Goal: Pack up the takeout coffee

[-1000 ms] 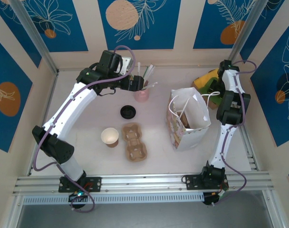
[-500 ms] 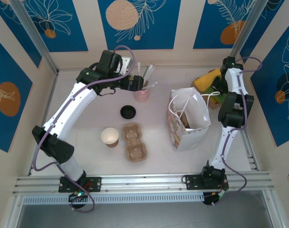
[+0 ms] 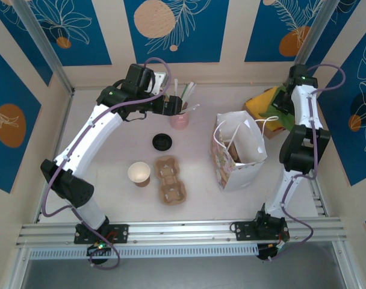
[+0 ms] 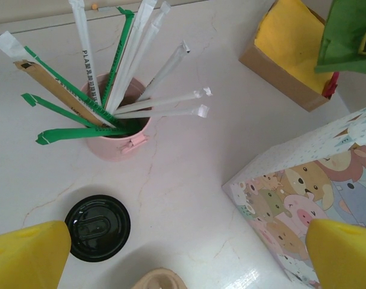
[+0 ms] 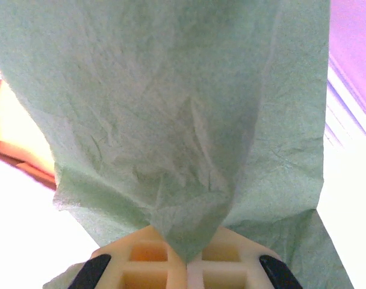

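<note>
The takeout coffee's lidless brown paper cup (image 3: 139, 173) stands left of the brown pulp cup tray (image 3: 170, 179), and a loose black lid (image 3: 162, 141) (image 4: 97, 227) lies behind them. My left gripper (image 3: 173, 106) (image 4: 184, 257) hangs open above the table near the pink straw cup (image 4: 117, 129), with nothing between its yellow fingers. At the back right, my right gripper (image 3: 284, 101) (image 5: 186, 260) is shut on a green paper napkin (image 5: 171, 120), which hangs in front of its camera.
A white patterned paper bag (image 3: 240, 150) (image 4: 315, 186) stands open right of the tray. Behind it sits a box of yellow napkins (image 3: 260, 102) (image 4: 285, 51). The pink cup (image 3: 179, 120) holds several wrapped straws. Walls enclose the table on three sides.
The right gripper has closed on the green napkin, and the right arm has swung back and to the right with it. The left arm has not moved.
</note>
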